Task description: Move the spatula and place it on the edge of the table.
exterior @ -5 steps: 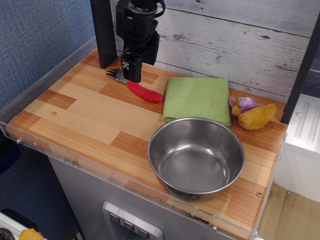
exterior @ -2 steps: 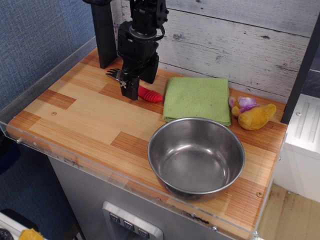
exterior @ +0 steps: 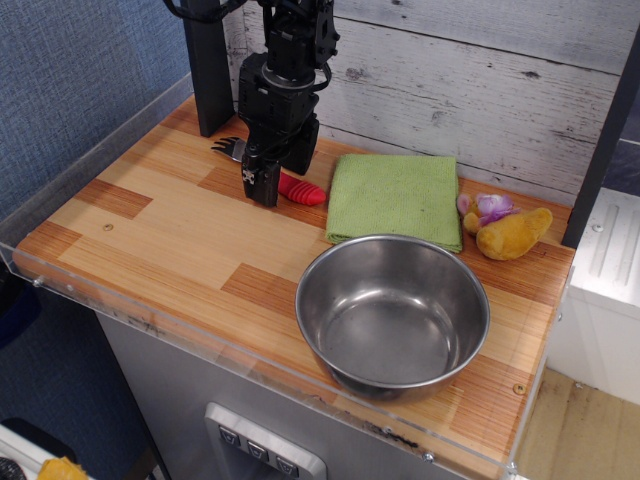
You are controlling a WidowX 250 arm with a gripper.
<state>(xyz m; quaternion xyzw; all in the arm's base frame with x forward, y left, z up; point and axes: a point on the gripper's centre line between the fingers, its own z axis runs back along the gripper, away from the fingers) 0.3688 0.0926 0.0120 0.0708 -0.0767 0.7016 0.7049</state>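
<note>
Single overhead view of the workspace, read from left to right. The table [exterior: 170, 235], a striped wooden-look top with a clear acrylic rim, has bare planks along its left and near edges. At the back left lies the spatula [exterior: 296, 188]: its grey pronged head shows to the left of the arm, its ribbed red handle to the right, and its middle is hidden by the tool. The gripper [exterior: 262, 190] stands over that middle, with the jaws low at the handle. Compared with a second ago, it has come down; the spatula itself lies where it lay. The jaws are open, not clenched on the handle. The change suggests that the grasp is being set and that no carrying has begun. Further right lie a folded green cloth [exterior: 396, 198], a steel bowl [exterior: 392, 313] toward the front, and a small yellow plush toy [exterior: 508, 231] with a purple piece at the back right.
</note>
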